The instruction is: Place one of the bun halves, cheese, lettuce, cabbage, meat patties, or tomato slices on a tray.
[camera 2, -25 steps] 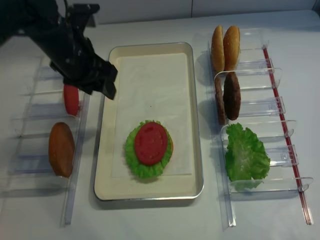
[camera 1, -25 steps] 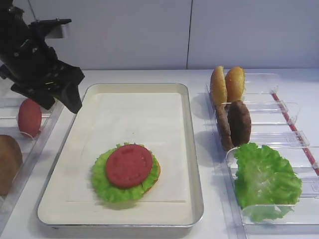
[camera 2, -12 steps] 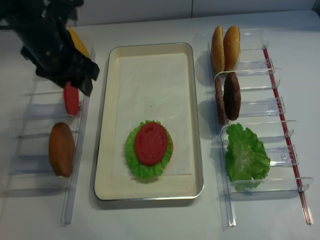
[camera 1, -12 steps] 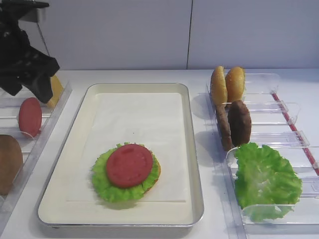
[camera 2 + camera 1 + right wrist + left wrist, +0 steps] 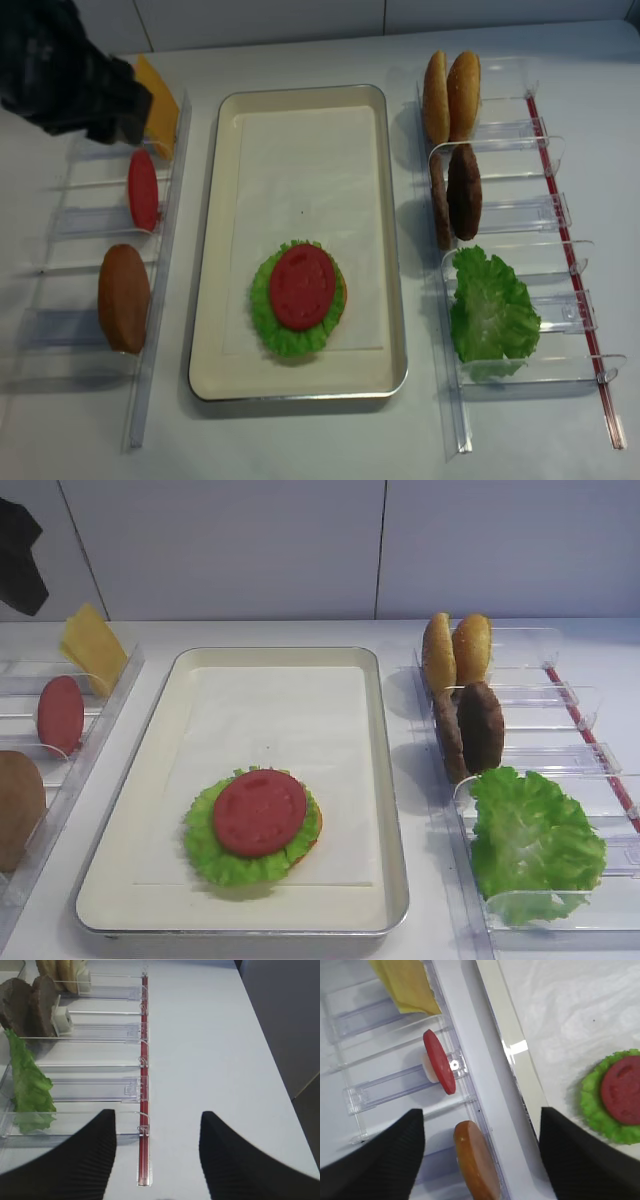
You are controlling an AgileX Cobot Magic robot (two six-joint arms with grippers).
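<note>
The tomato sits on lettuce in the tray, so that step looks done, and the left pincer, jaws apart and empty, rises away from the rack, leaving the cheese there

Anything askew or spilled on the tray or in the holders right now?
Nothing stands out. The tomato slice sits flat on lettuce over a bun inside the tray; cheese, patties and buns stand in their holders.

tray: silver, paper-lined | tomato slice: flat on lettuce
</note>
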